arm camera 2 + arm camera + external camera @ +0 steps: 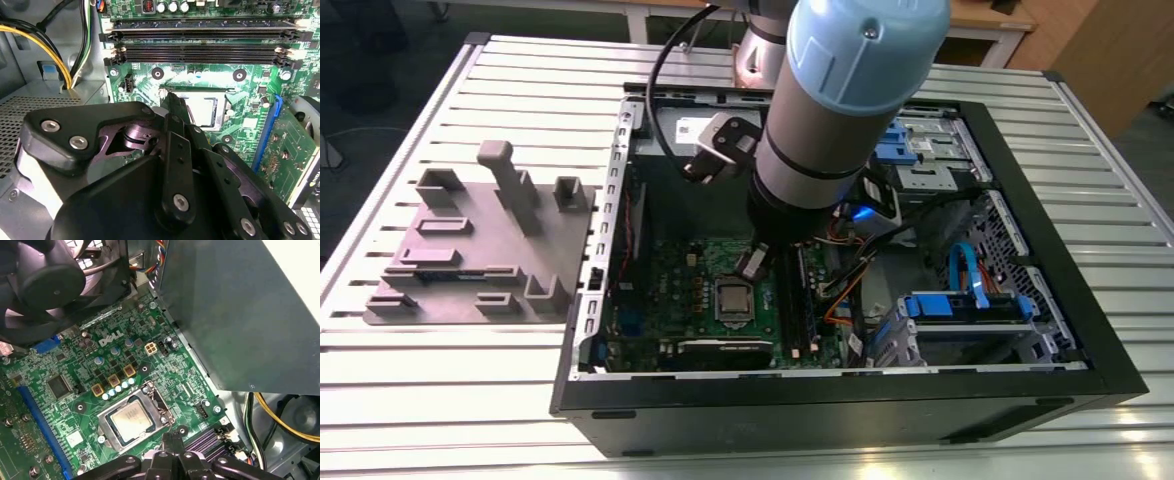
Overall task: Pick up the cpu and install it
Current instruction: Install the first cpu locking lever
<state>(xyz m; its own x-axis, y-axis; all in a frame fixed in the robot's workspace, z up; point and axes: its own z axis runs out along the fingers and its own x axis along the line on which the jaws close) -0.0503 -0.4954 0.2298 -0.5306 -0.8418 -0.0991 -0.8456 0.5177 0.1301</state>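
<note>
Pincer closed, empty, just beside cpu seated in socket.

**Arm reaching down, end effector fingers together**

Single arm comes in from the far side in the exterior view, big light-blue joint cap up top, grey forearm sloping steeply down. Black cable runs along it. Wrist points nearly straight down w/ a small grey camera block on the exterior view's left side. End effector hangs at the bottom. In both wrist views its black linkage w/ silver screws narrows to fingers drawn close together, nothing seen between them.
</note>
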